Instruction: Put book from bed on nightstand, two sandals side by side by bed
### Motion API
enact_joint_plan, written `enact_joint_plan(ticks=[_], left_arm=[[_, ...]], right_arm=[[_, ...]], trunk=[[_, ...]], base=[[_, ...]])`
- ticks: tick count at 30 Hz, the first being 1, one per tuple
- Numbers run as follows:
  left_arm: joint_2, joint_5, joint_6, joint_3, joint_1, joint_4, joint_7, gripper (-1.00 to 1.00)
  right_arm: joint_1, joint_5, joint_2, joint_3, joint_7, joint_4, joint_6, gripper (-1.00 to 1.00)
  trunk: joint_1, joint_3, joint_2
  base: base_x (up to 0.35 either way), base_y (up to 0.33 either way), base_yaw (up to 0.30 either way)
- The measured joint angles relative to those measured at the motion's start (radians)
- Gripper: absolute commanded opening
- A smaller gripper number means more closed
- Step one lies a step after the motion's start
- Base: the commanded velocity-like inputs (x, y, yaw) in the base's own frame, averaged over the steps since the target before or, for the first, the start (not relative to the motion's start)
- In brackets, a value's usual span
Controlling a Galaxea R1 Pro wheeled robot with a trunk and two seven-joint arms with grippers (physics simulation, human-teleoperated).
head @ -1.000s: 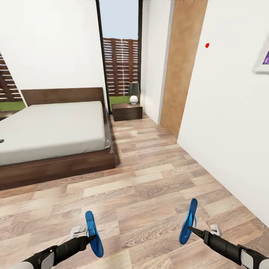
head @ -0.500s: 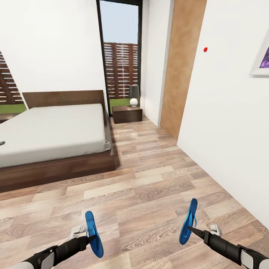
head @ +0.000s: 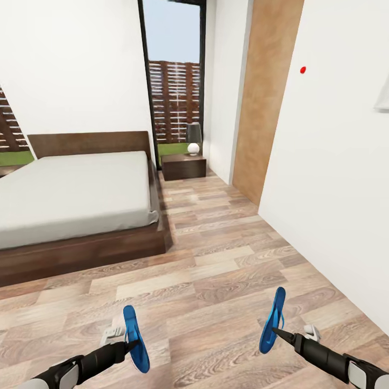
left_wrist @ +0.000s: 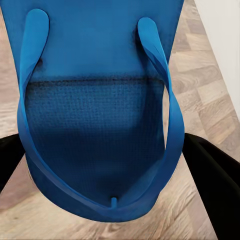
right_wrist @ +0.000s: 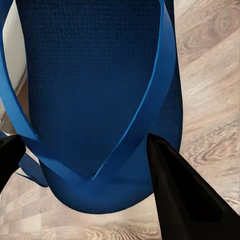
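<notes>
Inventory, bedroom, as I see it from the rig:

- L claw (head: 129, 342): closed on L sandal (head: 135, 338), blue flip-flop held on edge, off the floor (head: 227, 270). In the L wrist view the sole (left_wrist: 100, 120) sits between the two dark fingers (left_wrist: 207, 175), strap side facing cam.
- R claw (head: 276, 330): closed on R sandal (head: 272, 320), also held on edge, heel end pointing up and away from the claw. R wrist view: finger (right_wrist: 180, 195) pressed against the sole edge.
- Bed (head: 75, 194): ahead of both claws, nearer the L one, well apart. Grey mattress, dark frame.
- Nightstand (head: 184, 166): far ahead, between the two claws in line, at the bed's far corner. Lamp (head: 194, 131) and a white ball-ish obj (head: 193, 147) on top.
- Book: can't spot it on the visible part of the mattress.

Progress, my est.: both sandals picked up, neither set down by the bed yet. Book step not done as far as I can tell. Roughly a third in; left: carry sandals to bedside, lay them as a pair, then fetch the book to the nightstand.

Writing/brands: none readable. Red dot (head: 303, 69) on the wall, no text.
</notes>
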Motion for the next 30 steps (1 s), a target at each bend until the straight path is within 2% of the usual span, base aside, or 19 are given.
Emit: enact_joint_plan(ticks=[18, 30], left_arm=[[0.000, 0.000, 0.000, -0.001, 0.001, 0.000, 0.001, -1.00], [0.000, 0.000, 0.000, 0.000, 0.006, 0.000, 0.001, -1.00]], right_arm=[[0.000, 0.000, 0.000, 0.001, 0.000, 0.000, 0.000, -1.00], [0.000, 0.000, 0.000, 0.000, 0.000, 0.000, 0.000, -1.00]], trunk=[[0.000, 0.000, 0.000], [0.000, 0.000, 0.000]], base=[[0.263, -0.199, 0.000], [0.057, -0.033, -0.076]])
